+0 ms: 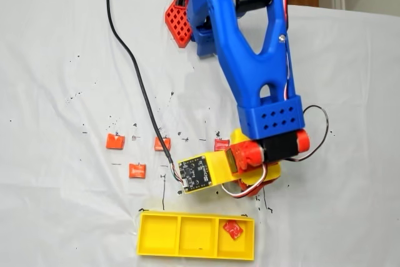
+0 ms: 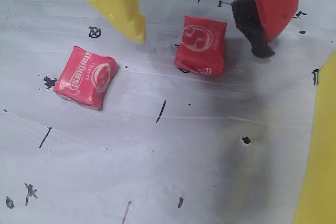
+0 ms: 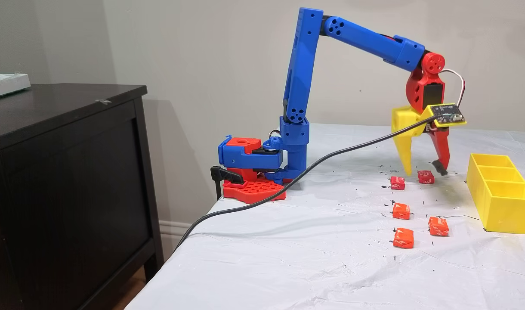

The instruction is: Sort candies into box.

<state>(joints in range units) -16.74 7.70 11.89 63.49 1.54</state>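
Note:
My gripper [image 3: 425, 171] hangs open just above the white cloth, its yellow finger on one side and its red finger with a black pad on the other. A red candy [image 2: 200, 44] lies on the cloth between the fingertips, untouched. A second red candy [image 2: 84, 77] lies outside the yellow finger, also seen in a fixed view [image 3: 397, 183]. Three orange candies [image 1: 115, 141] [image 1: 162, 144] [image 1: 137, 171] lie in a loose group further off. The yellow box [image 1: 157, 234] has a red candy [image 1: 232, 229] in its right compartment, as that fixed view shows it.
A black cable [image 1: 134, 73] runs across the cloth to the yellow bracket with the circuit board [image 1: 200, 173]. The arm's red and blue base [image 3: 251, 172] stands at the table's far side. A dark cabinet [image 3: 64, 172] stands beside the table.

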